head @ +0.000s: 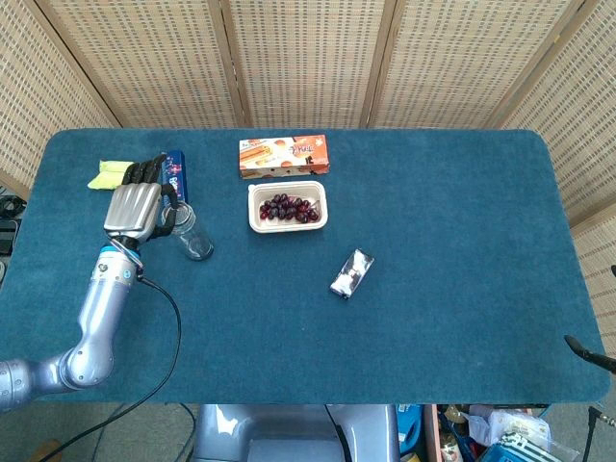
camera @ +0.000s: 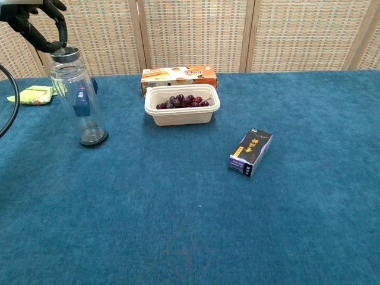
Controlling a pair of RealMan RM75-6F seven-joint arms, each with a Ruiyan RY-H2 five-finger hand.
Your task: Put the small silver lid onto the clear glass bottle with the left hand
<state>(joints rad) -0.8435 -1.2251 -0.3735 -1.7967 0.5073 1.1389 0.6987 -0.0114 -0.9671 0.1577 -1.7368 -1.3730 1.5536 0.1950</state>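
Upper left of the chest view: the left hand [camera: 32, 21] pinches the small silver lid [camera: 65, 54], a flat metallic disc sitting at the mouth of the clear glass bottle [camera: 79, 104], an upright cylinder on the blue felt table [camera: 178, 208]. Right hand: only a dark tip at the head view's lower right edge; state cannot be told.

At the left of the head view, the left hand [head: 138, 204] reaches up from a bent silver arm, dark fingers [camera: 41, 37] curled and pinching downward.
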